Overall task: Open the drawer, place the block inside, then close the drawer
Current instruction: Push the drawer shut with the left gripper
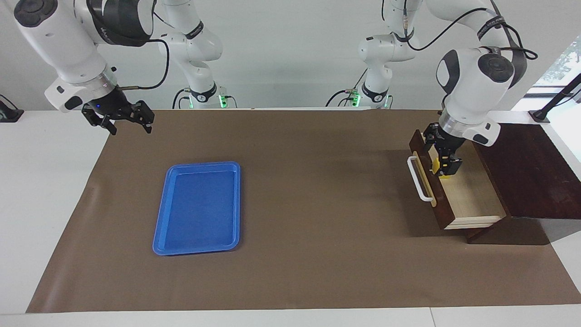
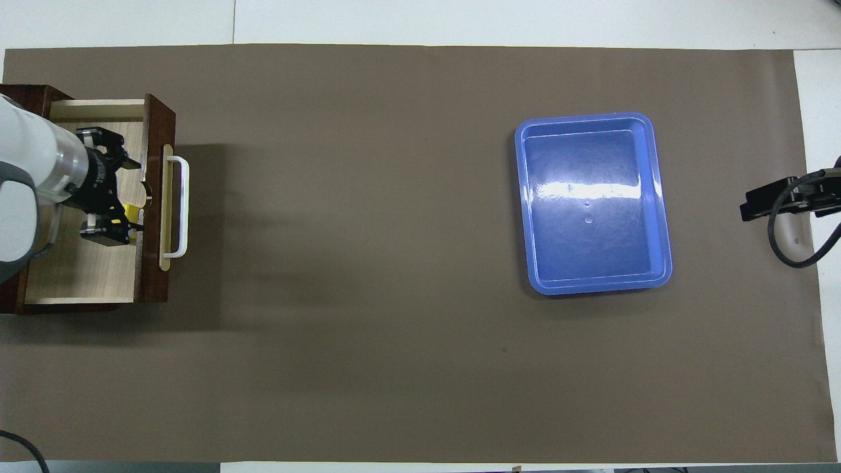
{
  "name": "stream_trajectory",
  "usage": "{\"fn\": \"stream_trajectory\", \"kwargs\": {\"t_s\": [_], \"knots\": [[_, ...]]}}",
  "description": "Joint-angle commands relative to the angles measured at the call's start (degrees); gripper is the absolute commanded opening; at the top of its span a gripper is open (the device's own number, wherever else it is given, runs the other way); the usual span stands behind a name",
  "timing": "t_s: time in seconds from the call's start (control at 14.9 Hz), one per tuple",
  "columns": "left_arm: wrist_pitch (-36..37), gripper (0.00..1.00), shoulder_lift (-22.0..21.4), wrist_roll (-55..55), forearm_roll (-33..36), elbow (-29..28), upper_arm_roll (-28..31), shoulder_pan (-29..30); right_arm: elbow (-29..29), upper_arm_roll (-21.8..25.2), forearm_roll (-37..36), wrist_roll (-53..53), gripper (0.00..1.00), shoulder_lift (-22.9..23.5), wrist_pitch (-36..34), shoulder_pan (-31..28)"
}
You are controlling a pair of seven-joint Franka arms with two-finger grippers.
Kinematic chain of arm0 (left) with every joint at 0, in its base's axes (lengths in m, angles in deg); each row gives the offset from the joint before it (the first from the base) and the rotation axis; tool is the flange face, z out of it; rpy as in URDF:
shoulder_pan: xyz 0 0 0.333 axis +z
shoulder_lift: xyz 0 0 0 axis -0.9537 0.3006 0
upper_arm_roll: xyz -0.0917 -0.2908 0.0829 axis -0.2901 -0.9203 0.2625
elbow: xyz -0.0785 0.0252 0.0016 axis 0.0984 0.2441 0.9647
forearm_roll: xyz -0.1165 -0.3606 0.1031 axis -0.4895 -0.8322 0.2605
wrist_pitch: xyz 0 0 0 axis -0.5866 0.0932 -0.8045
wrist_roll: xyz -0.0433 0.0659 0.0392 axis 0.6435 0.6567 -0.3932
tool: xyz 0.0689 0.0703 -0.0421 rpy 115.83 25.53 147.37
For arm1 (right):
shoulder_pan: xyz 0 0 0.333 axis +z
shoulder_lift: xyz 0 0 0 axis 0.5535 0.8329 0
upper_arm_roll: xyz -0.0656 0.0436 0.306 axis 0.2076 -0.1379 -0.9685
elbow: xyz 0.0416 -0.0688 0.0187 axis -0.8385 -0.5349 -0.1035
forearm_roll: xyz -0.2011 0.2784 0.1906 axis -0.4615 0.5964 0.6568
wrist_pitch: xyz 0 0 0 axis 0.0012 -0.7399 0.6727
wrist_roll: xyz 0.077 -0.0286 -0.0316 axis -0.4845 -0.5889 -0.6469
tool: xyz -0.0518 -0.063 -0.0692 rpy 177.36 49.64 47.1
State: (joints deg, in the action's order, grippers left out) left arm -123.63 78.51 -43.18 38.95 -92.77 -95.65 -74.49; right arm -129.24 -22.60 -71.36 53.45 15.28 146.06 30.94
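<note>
The drawer (image 1: 458,181) is the landmark here, pulled out of its dark wooden box (image 1: 531,168) at the left arm's end of the bench (image 1: 317,281), with its pale wood floor bare to the light. Its white bar handle (image 1: 420,178) faces down the length of the bench toward the right arm's end.

Nearest the robots, the right tool (image 1: 121,119) hangs in the air over the brown mat's (image 1: 317,204) edge at the end of the bench away from the drawer, its fingers spread apart and holding nothing; that arm waits. In the overhead view only a dark part of the right tool (image 2: 782,197) shows at the mat's edge.

Next out, the left tool (image 1: 444,156) hangs over the drawer's interior close to the front panel, fingers apart, raised clear of the block (image 1: 436,167). The block sits inside the drawer, low against the inner face of the front panel, and only a sliver of yellow shows past the tool's black fingers. From overhead the left tool (image 2: 121,197) covers most of the block (image 2: 131,211), which peeps out just inside the front panel.

About as far from the robots as the drawer's middle, and well apart from it toward the right arm's end, a blue tray (image 1: 161,227) lies flat on the mat.
</note>
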Motion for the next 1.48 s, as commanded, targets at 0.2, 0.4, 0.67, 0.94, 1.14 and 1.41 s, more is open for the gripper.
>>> {"fn": "stream_trajectory", "kwargs": {"t_s": [0.2, 0.4, 0.67, 0.94, 1.14, 1.41], "knots": [[-2.44, 1.00, 0.14, 0.25, 4.06, -4.91, 0.76, -1.37, 0.05, -0.90, -1.43, -1.09, 1.00, -0.67, 0.85, -1.38], [-4.39, 1.00, 0.31, 0.52, 4.23, -5.37, 0.85, 1.09, -0.48, -0.99, -1.34, -1.17, 1.00, -1.90, 0.50, -1.38], [-5.00, 1.00, 0.58, 3.66, 5.55, -5.10, 1.02, 4.43, -0.48, -0.99, -1.34, -1.17, 1.00, -1.81, 0.58, -1.29], [-5.96, 1.00, 0.58, 11.58, 5.55, -5.10, 1.11, 8.74, -0.39, -0.90, -1.43, -1.17, 1.00, -1.81, 0.49, -1.29], [-6.67, 1.00, 0.31, 14.74, 5.55, -5.80, 1.02, 11.38, -0.30, -0.99, -1.34, -1.26, 1.00, -1.81, 0.41, -0.94], [-7.99, 1.00, 0.40, 18.36, 5.55, -5.80, 1.02, 13.93, -0.39, -0.99, -1.34, -1.26, 1.00, -1.90, 0.23, -0.94]]}}
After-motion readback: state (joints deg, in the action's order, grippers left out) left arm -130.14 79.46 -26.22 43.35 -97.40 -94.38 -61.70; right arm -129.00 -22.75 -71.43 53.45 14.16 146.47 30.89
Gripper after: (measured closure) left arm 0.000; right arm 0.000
